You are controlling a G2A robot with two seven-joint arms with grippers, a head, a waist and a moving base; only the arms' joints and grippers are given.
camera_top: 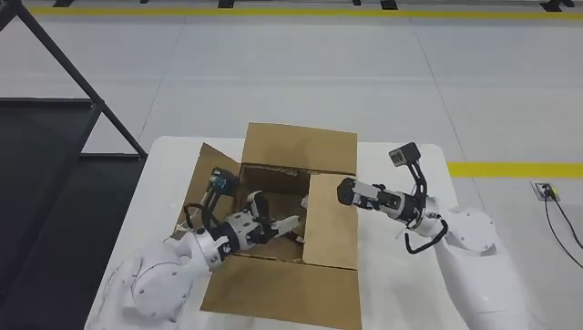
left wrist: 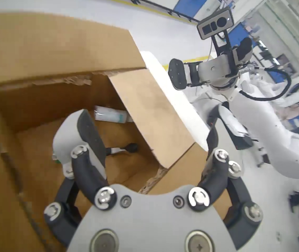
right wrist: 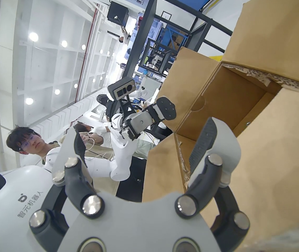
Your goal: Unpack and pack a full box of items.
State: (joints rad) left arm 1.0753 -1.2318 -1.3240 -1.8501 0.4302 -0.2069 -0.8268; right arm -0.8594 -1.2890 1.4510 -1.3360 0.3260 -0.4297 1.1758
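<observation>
**White table [camera_top: 392, 275], open brown cardboard box [camera_top: 301, 148], both pincers spread**

At the centre, the left gripper [left wrist: 149, 124] has its jaws wide apart with nothing between them, and it hangs over the open inside of the box. Below it, on the box floor, a small white bottle [left wrist: 111, 115] lies on its side against the far wall. A slim white-handled thing with a black rounded end [left wrist: 125, 148] lies nearer, apart from the bottle. The right gripper [camera_top: 344, 191] is likewise spread wide and empty, held over the box's right-hand flap [camera_top: 330, 225]. The box sits mid-table with three flaps open and the right-hand one folded inward.
</observation>
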